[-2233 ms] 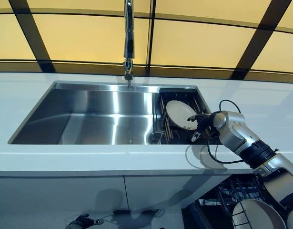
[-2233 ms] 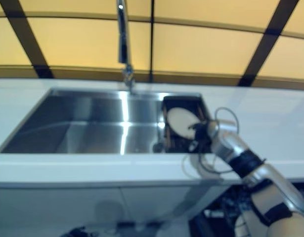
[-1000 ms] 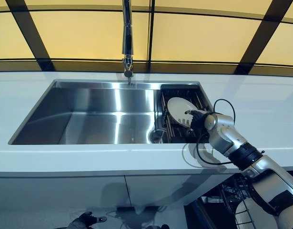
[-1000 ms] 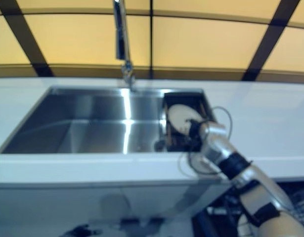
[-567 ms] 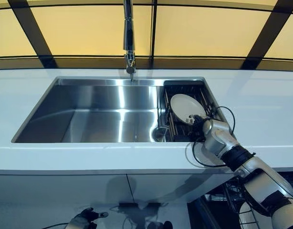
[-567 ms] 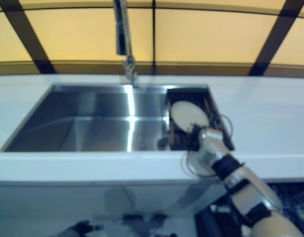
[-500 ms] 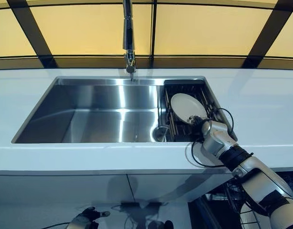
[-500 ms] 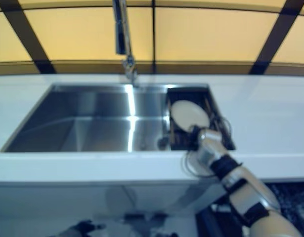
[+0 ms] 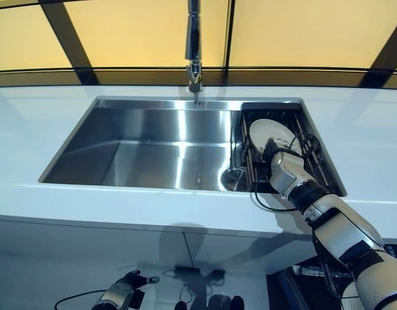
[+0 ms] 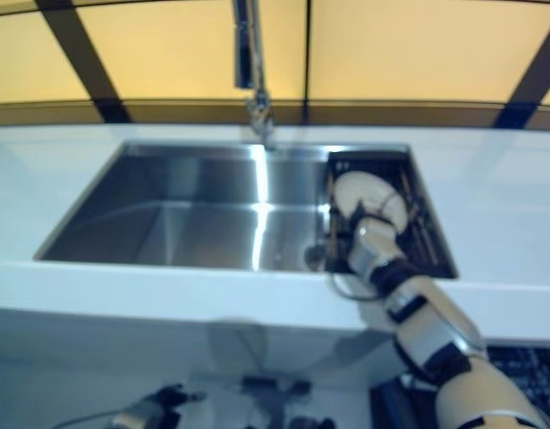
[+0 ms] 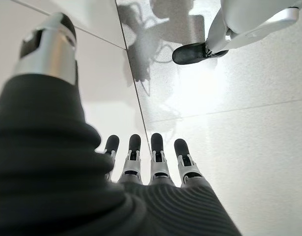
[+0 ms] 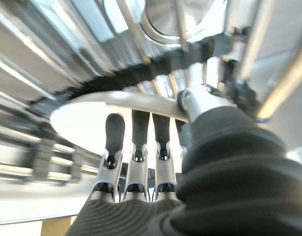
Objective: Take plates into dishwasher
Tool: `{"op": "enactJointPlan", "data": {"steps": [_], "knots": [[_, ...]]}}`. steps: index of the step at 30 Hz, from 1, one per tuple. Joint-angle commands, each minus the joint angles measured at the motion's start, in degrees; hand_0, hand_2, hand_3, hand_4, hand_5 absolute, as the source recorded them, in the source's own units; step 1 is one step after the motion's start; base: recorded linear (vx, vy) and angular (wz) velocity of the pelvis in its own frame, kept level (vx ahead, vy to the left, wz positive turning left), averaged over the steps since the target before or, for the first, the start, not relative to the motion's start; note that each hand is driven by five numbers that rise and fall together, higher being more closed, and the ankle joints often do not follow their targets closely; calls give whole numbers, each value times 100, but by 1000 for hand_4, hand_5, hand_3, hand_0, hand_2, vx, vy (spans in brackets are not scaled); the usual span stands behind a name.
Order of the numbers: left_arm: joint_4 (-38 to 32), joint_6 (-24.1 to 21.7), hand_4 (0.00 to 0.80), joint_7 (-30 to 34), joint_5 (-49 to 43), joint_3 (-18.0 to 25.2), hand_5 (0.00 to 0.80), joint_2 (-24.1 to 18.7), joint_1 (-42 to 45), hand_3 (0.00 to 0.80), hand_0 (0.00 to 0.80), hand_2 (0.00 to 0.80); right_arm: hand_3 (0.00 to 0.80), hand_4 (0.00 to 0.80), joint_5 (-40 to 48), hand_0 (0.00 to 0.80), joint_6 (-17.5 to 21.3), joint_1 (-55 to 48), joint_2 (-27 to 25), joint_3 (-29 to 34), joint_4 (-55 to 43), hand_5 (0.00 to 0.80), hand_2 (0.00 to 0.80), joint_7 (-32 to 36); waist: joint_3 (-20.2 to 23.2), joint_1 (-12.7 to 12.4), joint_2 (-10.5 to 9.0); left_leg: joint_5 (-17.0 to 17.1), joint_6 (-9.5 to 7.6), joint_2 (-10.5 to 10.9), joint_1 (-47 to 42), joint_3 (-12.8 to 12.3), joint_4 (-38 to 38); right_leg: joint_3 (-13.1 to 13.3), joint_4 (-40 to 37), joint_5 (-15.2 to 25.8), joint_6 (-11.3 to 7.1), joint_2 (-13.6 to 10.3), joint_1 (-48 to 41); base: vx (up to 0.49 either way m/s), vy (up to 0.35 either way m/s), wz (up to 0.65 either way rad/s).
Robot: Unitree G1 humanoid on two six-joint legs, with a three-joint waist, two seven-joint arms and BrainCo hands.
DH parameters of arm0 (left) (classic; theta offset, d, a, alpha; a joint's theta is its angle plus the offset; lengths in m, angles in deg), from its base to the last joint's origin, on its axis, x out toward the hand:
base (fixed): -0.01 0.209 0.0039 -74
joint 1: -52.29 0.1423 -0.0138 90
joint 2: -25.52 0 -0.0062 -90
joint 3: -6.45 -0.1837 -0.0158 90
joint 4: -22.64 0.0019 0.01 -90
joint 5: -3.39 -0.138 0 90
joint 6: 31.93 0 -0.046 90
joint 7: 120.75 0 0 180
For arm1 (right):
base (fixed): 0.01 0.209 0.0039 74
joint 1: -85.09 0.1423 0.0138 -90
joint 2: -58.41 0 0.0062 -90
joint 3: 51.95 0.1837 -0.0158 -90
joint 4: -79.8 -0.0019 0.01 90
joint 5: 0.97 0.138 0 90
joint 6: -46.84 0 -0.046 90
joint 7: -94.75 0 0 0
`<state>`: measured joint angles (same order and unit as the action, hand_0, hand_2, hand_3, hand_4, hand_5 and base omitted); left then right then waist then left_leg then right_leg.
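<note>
The right hand (image 9: 274,154) reaches into the black wire rack (image 9: 321,169) beside the shiny steel sink (image 9: 153,148), straight fingers (image 12: 114,132) against the round white plate (image 9: 268,134), thumb at its rim. I think it is just taking hold; next it must pinch tight and lift. The left hand (image 11: 141,167) hangs open near the floor.

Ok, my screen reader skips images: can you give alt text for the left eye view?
The robot's right hand reaches to a white plate standing in a dark rack at the right end of a steel sink, below a tall faucet. White countertop surrounds it.

Steel sink (image 9: 153,155), tall faucet (image 9: 193,48)
</note>
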<state>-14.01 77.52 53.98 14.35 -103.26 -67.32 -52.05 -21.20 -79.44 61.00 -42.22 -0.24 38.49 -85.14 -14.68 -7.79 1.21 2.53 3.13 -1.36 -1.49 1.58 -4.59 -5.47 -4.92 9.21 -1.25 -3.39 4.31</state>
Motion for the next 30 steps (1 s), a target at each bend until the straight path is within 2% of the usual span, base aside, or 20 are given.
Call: {"op": "enactJointPlan", "data": {"steps": [1,11,18,25,30], "knots": [[291,-12,0,-40,196,-450,0,-11,-418,0,0,0,800,800,99,800,92,818,-343,-337,529,800,800,-476,-26,-67,-104,76,-212,219,340,153,26,13,79,-297,-412,-246,-193,-12,6,10],[284,-131,0,90,63,-470,0,-109,-283,0,0,0,800,800,95,800,382,816,-762,-327,421,800,800,-819,92,-51,-139,24,-204,215,238,149,23,-15,88,-324,-430,-263,-267,16,0,1],[298,-207,0,123,3,-429,0,-173,-195,0,0,0,800,800,81,800,436,744,-1023,-269,162,800,800,-869,171,28,-180,-22,-207,190,120,85,5,45,87,-341,-436,-245,-339,30,2,0],[241,-112,0,146,-24,-345,0,-253,-91,0,0,0,800,800,592,800,566,728,-1391,-157,-392,800,800,-815,269,124,-241,-70,-191,158,-27,32,-3,114,78,-367,-442,-229,-470,66,5,-1],[306,-159,0,214,-125,-201,0,-355,50,0,0,0,800,800,919,800,564,798,-1841,75,-1010,800,800,-737,366,235,-328,-116,-194,145,-139,-14,-29,213,67,-394,-453,-185,-541,56,-10,-6]]}}
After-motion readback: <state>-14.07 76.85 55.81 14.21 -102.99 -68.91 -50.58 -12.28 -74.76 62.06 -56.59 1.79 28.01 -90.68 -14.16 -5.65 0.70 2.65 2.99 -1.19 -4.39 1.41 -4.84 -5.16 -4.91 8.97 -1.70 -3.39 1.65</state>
